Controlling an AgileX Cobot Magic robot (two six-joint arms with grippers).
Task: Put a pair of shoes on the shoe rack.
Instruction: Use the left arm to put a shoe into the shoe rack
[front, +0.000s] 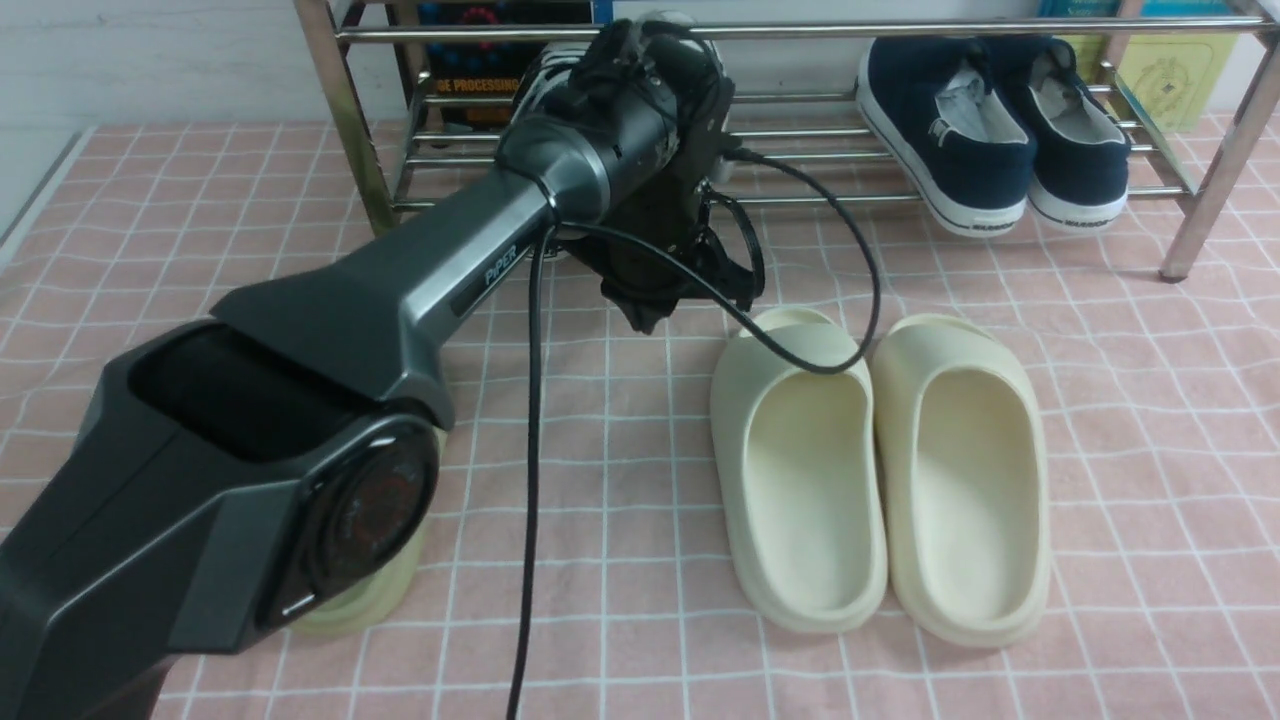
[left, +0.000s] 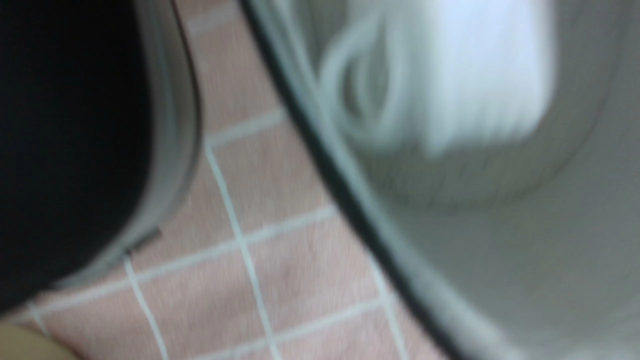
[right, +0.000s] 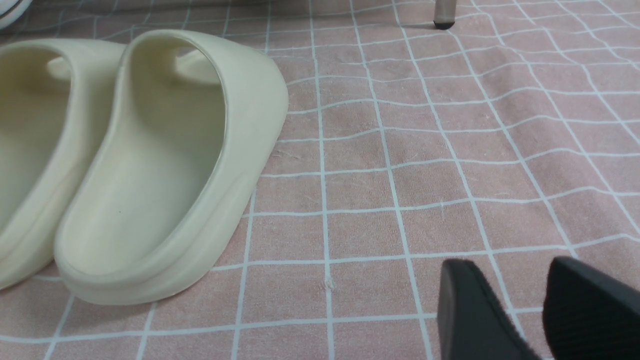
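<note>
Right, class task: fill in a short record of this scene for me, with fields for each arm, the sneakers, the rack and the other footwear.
Left arm: stretched to the shoe rack; gripper hidden
Right gripper: open, empty, over the pink cloth
Black sneakers: blurred, close to left wrist camera; placement unclear
Navy slip-ons: on rack's lower bars, right side
Cream slides: side by side on the cloth

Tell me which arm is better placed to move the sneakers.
Likely left. The left arm reaches the rack, a sneaker fills its wrist view; the right gripper sits open over cloth near a slide.
</note>
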